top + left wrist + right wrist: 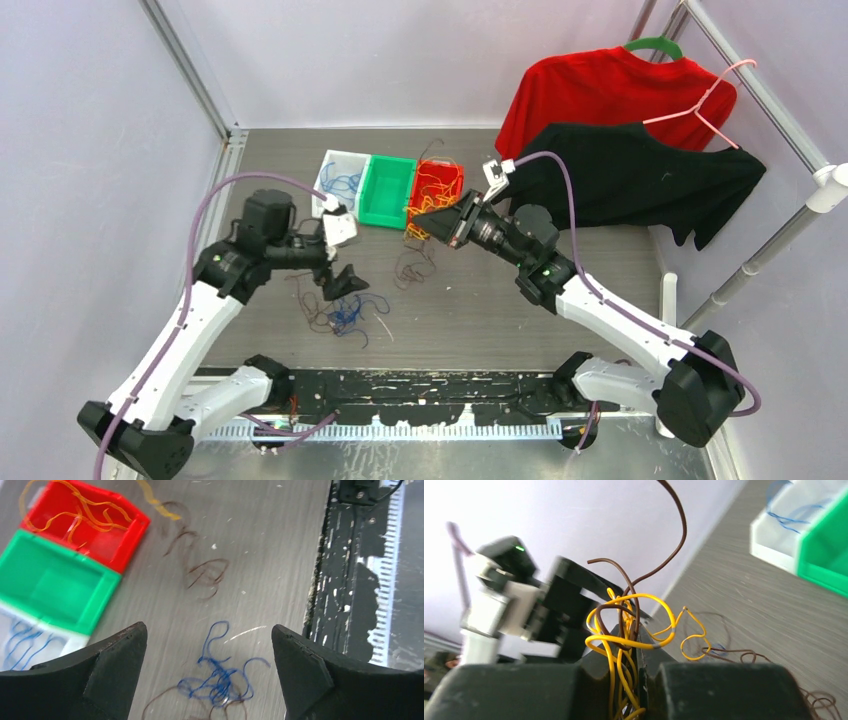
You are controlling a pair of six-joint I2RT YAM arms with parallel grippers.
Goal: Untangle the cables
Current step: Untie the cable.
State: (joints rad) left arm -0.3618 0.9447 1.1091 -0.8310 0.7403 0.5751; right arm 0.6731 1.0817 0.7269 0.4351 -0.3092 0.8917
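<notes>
From above, the desk [560, 300] is closed by a wall [100, 150] on the left and at the back, with a frame post [190, 65] in the back left corner. A black strip [430, 392] runs along the near edge.

On the right, a red shirt [600, 95] and a black shirt [640, 180] hang over the back right part, beside a pink hanger [710, 110]. A white bin [335, 175], a green bin [388, 190] and a red bin [445, 195] stand touching in a row at the back. Orange cables [437, 178] lie in the red one.

The left fingers [347, 284] are spread open just above the blue cables [345, 315], with brown cables tangled in this clump and on its left. More brown cables [412, 264] lie in loops between the two arms. The right fingers [430, 225] are closed, just in front of the red bin, and the black shirt is close behind that arm.

In the left wrist view, the fingers stand wide apart with nothing between them. The blue clump lies on the desk below, the bins are at the left and the strip is at the right.

In the right wrist view, the yellow and brown cables [629, 630] are pinched between the closed fingers and stand up from them. The left arm [504, 605] is behind them.
</notes>
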